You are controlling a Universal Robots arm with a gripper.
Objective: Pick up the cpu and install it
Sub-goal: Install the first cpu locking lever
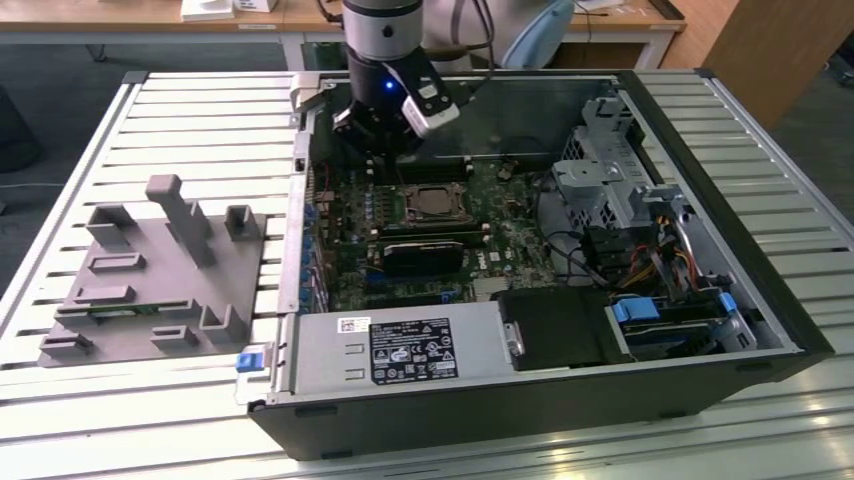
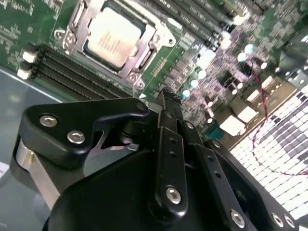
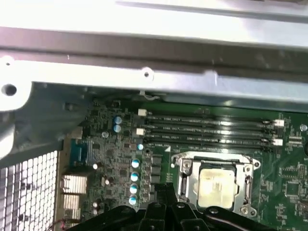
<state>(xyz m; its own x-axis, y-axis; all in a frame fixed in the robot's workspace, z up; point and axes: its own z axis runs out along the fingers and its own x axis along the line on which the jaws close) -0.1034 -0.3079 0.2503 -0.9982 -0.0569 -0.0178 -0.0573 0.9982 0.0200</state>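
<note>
An open black computer case (image 1: 747,300) lies on a slatted white metal table (image 1: 200,120), beside a gray plastic fixture plate (image 1: 147,280) at the exterior view's left. Wooden desks (image 1: 160,25) stand behind. The arm comes down from above, and its black gripper (image 1: 380,150) hangs inside the case over the green motherboard (image 1: 354,270), near the socket. The small square cpu with the shiny silver top (image 2: 113,36) sits in the metal socket frame (image 3: 216,185). The fingers are together.
</note>
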